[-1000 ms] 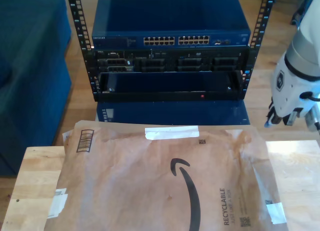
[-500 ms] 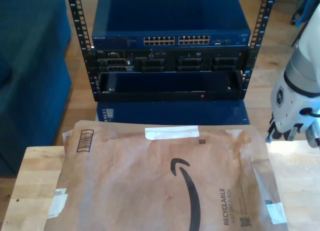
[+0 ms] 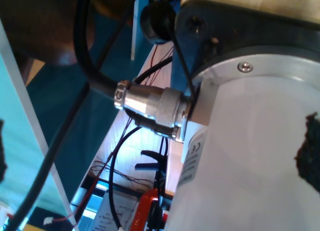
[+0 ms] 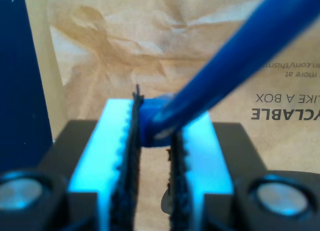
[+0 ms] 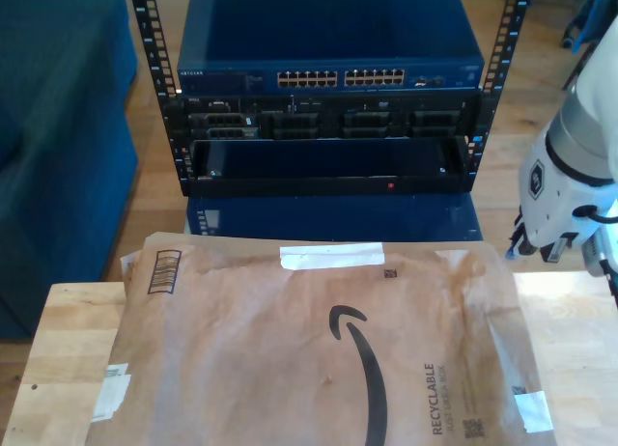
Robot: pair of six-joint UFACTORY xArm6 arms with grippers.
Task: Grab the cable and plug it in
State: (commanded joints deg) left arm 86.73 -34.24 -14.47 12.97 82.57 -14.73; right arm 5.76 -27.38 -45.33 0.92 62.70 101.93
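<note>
In the second wrist view my second gripper (image 4: 152,141) is shut on the cable (image 4: 235,56), a bright blue cord. The cord's end sits pinched between the toothed black pads (image 4: 126,156) and the rest runs up and away out of frame. The gripper hangs over a brown paper envelope (image 4: 125,41). The cable's plug is hidden. The first wrist view looks at a white arm housing (image 3: 250,156) with a metal connector (image 3: 152,108). The blue network switch (image 5: 328,41) with its row of ports (image 5: 340,78) sits in the rack at the back of the exterior view.
A large brown mailer envelope (image 5: 290,349) covers most of the wooden table (image 5: 68,340). A white arm (image 5: 565,190) hangs by the envelope's edge at the exterior view's right. The black rack (image 5: 328,166) stands behind the table, and blue upholstery (image 5: 58,127) is at the exterior view's left.
The white arm at the exterior view's right has sunk a little and shifted slightly towards the envelope. The envelope and rack have not moved.
</note>
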